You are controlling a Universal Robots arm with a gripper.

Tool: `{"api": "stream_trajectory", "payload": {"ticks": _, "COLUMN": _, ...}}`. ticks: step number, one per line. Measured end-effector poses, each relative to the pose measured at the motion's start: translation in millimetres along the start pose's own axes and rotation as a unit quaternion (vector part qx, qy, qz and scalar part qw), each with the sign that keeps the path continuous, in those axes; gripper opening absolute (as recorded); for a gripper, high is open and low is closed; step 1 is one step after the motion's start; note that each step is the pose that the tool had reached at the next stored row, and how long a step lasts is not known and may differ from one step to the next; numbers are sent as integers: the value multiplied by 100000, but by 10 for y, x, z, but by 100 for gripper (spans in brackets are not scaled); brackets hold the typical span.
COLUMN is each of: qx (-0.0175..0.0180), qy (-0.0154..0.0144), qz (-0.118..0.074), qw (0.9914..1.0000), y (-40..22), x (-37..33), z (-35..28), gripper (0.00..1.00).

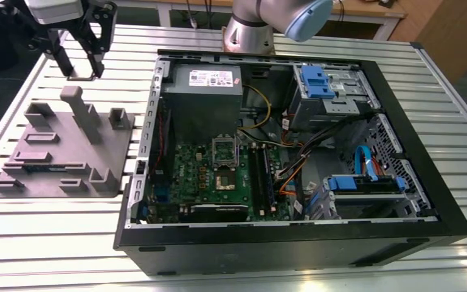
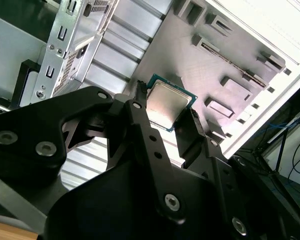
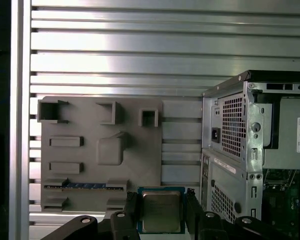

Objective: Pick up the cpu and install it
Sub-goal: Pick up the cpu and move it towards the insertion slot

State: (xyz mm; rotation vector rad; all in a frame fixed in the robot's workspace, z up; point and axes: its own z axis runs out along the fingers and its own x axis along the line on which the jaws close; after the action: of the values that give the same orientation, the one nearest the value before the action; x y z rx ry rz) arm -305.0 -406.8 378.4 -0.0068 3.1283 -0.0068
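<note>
Silver arm (image 1: 250,33) with what looks a blue-grey joint cap (image 1: 308,18); black hand (image 2: 166,104) with silver screws (image 2: 171,201).

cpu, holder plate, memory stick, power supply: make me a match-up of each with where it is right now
1 cpu
2 grey holder plate
3 memory stick
4 power supply

a in a slot of the holder plate
b held in the gripper
c inside the open computer case
d flat on the slatted table

Pairs: 1-b, 2-d, 3-a, 4-c
</note>
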Motion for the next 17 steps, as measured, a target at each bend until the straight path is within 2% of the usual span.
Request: {"api": "stream_trajectory", "payload": {"ticks": 17, "qx": 1, "qy": -1, "qz": 1, "qw": 100000, "y": 0, "x": -43, "z": 1, "gripper": 47}}
